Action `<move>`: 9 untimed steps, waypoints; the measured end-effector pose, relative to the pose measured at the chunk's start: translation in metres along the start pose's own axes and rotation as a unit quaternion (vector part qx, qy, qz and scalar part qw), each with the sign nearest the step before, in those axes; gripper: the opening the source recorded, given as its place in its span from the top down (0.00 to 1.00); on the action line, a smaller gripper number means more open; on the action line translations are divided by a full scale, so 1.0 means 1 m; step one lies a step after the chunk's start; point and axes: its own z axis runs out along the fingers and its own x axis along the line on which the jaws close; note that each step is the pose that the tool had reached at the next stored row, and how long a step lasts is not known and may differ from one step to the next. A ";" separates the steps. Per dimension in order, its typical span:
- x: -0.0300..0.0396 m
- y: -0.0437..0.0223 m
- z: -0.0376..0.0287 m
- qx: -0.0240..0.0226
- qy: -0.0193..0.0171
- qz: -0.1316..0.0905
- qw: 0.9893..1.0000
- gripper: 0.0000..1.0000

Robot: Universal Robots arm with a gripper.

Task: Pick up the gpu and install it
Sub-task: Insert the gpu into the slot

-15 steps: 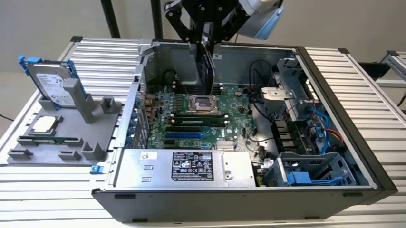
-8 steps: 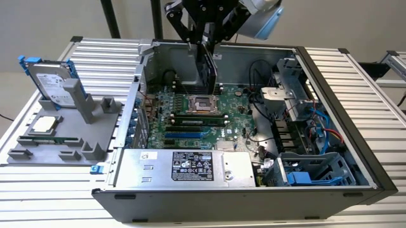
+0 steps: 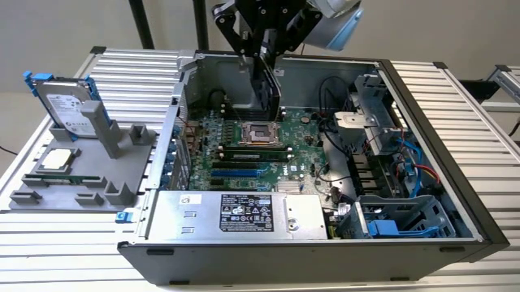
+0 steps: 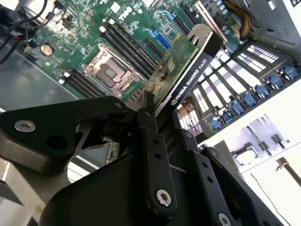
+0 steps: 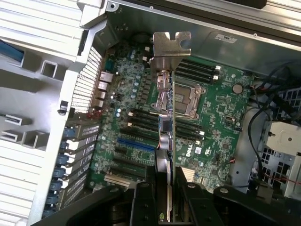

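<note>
My gripper (image 3: 262,56) hangs over the back of the open computer case (image 3: 455,182), shut on the gpu (image 3: 268,91). The gpu is a green card that hangs edge-down above the motherboard (image 3: 243,152), apart from it. In the second wrist view the gripper (image 4: 162,117) clamps the gpu (image 4: 181,70) with its green board face and black edge showing. In the first wrist view the gripper (image 5: 167,184) holds the gpu (image 5: 172,136) edge-on. Its silver bracket (image 5: 171,47) is at the far end, toward the case's rear wall.
A grey fixture (image 3: 81,188) at the exterior view's left holds a silver hard drive with blue rails (image 3: 67,106), a processor chip (image 3: 55,159) and a memory stick (image 3: 65,180). Inside the case are the power supply (image 3: 235,213), the processor socket (image 3: 264,131), cables (image 3: 414,164) and a drive cage (image 3: 398,219).
</note>
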 end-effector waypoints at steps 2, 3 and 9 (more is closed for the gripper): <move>-0.0007 -0.0002 0.0000 0.000 0.000 -0.004 1.000 1.00; -0.0011 -0.0003 0.0000 0.000 0.000 -0.007 1.000 1.00; -0.0027 -0.0007 -0.0001 0.000 0.001 -0.020 1.000 1.00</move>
